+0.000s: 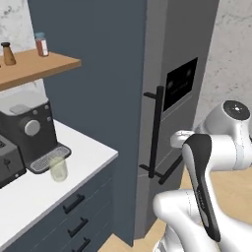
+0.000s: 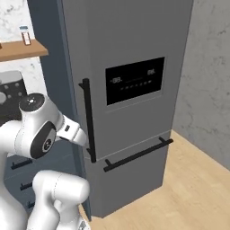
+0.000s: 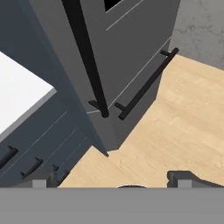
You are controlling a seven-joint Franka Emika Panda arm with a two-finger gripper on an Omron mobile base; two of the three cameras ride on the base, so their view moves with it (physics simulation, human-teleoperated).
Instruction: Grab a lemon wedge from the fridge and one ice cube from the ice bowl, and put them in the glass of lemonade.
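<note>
Standing shut, the fridge [image 2: 130, 103] shows that the task is at its very beginning: nothing has been fetched, and, as I judge it, the door must be opened before any lemon wedge can be reached. Its long black upright handle [image 2: 88, 121] and the slanted lower bar handle [image 2: 137, 155] are both untouched, and the black display panel [image 2: 134, 81] faces the room. The glass of lemonade [image 1: 58, 169] waits on the white surface [image 1: 74, 182], just in front of the coffee machine [image 1: 29, 133] and well apart from the arm. Neither wedge nor ice cube has gone into it, as far as can be seen.

In the hand view the end effector [image 3: 111, 181] points down toward the foot of the fridge and the wooden floor [image 3: 175, 131], its two tips set wide apart with nothing between them, so it is released and empty. The upright handle lies ahead of it, near but not touched.
</note>
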